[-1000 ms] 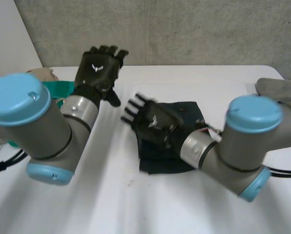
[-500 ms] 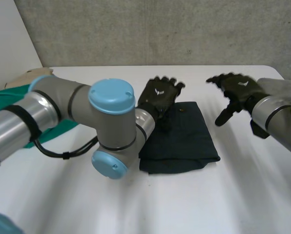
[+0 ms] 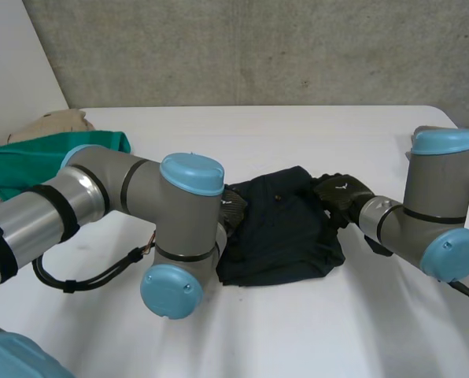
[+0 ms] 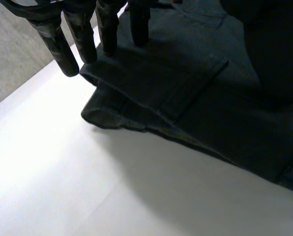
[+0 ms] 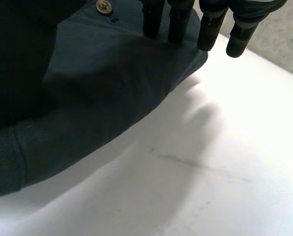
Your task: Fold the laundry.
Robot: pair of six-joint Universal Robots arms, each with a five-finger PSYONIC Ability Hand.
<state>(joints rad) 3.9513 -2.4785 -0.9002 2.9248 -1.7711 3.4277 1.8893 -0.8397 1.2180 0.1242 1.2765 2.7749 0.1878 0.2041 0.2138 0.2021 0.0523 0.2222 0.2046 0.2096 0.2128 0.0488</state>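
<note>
A dark navy folded garment (image 3: 278, 224) lies mid-table. My left hand (image 3: 233, 211) is at its left edge, mostly hidden behind my own forearm. In the left wrist view its straight fingers (image 4: 82, 39) rest with their tips on the garment (image 4: 195, 93) near a sewn pocket, so it is open. My right hand (image 3: 341, 193) is at the garment's right edge. In the right wrist view its straight fingers (image 5: 209, 32) touch the folded edge of the garment (image 5: 97, 88) near a button (image 5: 103, 6); it is open too.
A green cloth (image 3: 38, 161) and a beige cloth (image 3: 57, 124) lie at the table's far left. My left arm (image 3: 124, 197) reaches across the front left of the white table (image 3: 297, 331). A concrete wall stands behind.
Both hands came down onto the garment: the left from over its far left part to its left edge, the right from up at the right to its right edge. The garment bunched slightly.
</note>
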